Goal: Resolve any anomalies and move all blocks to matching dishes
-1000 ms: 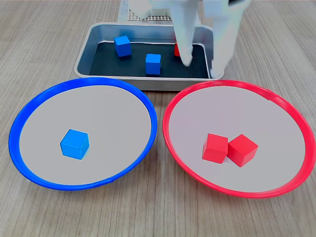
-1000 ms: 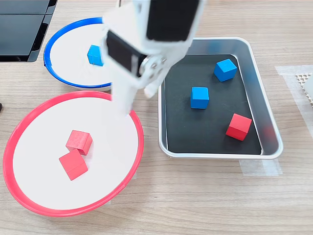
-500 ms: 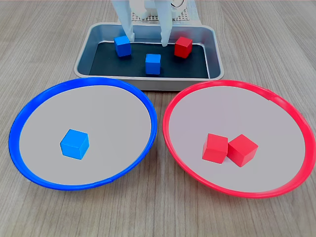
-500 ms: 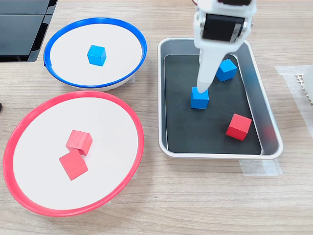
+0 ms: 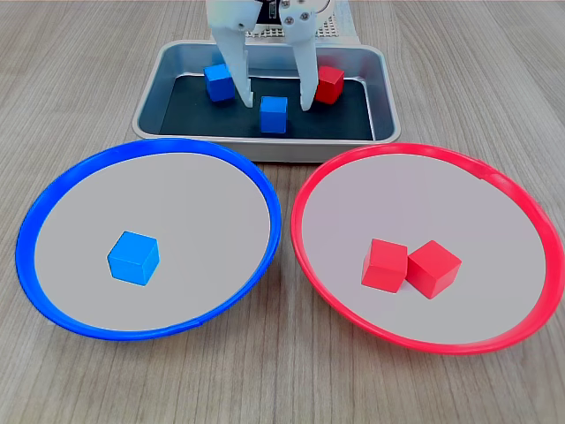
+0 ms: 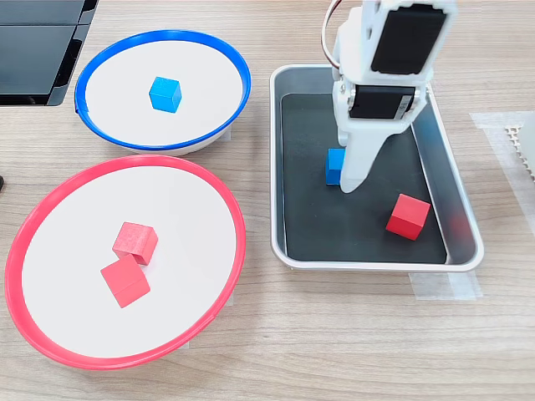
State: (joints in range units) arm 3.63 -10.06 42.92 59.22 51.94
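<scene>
The hand (image 5: 274,95) is spread wide above a blue block (image 5: 274,115) in the metal tray (image 5: 265,146), which holds two blue blocks and one red. One blue block (image 5: 133,257) is seen in the blue-rimmed dish (image 5: 53,194), two red blocks (image 5: 410,265) in the red-rimmed dish (image 5: 494,181).

A silver metal tray (image 5: 385,93) rests on the wooden table (image 5: 494,79).

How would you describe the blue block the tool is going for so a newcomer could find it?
Look in the silver metal tray behind both dishes in the first exterior view. Of its two blue blocks, take the blue block nearest the dishes, framed by the open tool; the other blue block sits farther back left.
</scene>
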